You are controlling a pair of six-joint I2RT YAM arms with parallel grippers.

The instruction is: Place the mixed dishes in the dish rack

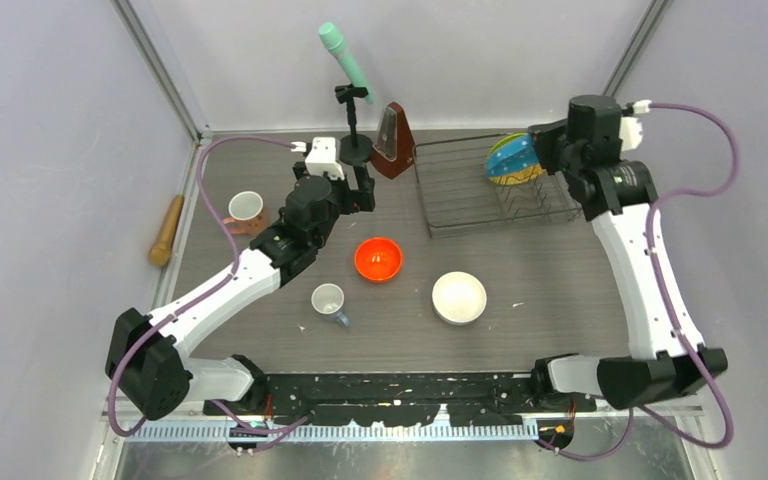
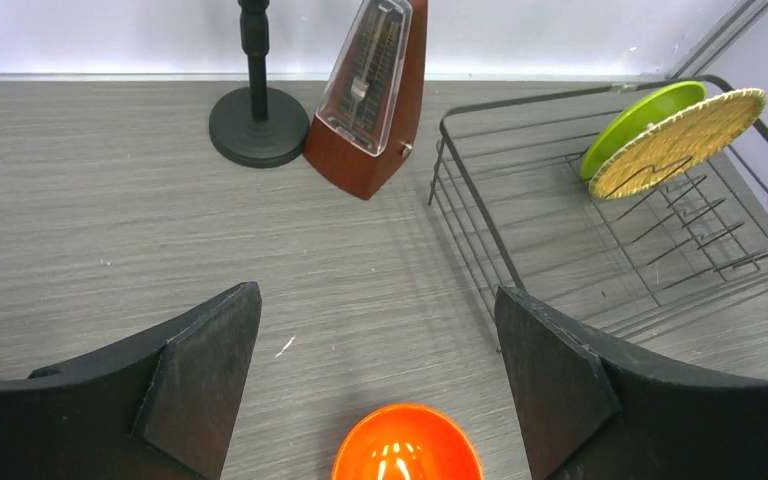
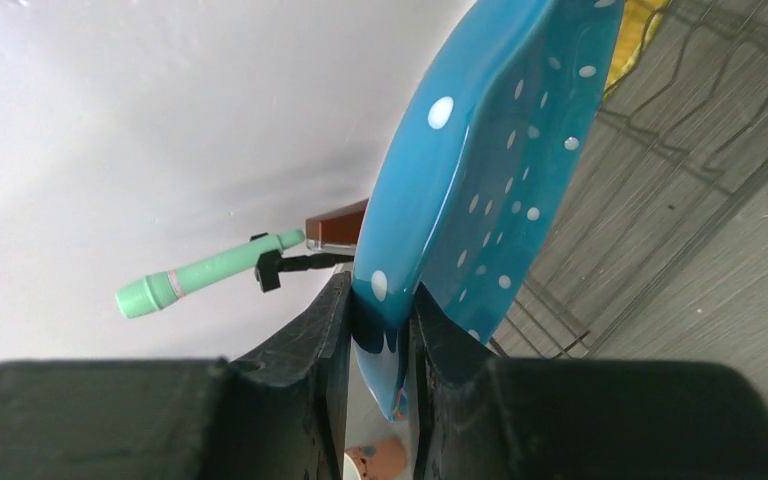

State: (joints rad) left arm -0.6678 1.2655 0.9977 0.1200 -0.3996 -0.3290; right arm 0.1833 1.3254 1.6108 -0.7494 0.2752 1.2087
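Note:
My right gripper (image 1: 543, 150) is shut on the rim of the blue white-dotted plate (image 1: 508, 155), holding it on edge over the right end of the dish rack (image 1: 460, 215); the wrist view shows the pinch (image 3: 380, 300) on the plate (image 3: 480, 170). The lime-green plate (image 2: 640, 115) and yellow-rimmed plate (image 2: 680, 140) stand in the rack's prongs (image 2: 470, 205). My left gripper (image 2: 378, 300) is open and empty above the table, just beyond the orange bowl (image 2: 407, 445). The orange bowl (image 1: 378, 258), white bowl (image 1: 459, 297), small white cup (image 1: 328, 300) and pink mug (image 1: 245, 210) sit on the table.
A brown metronome (image 1: 393, 142) and a black stand with a green microphone (image 1: 352, 100) stand left of the rack at the back. A wooden rolling pin (image 1: 167, 230) lies at the table's left edge. Walls enclose the back and sides.

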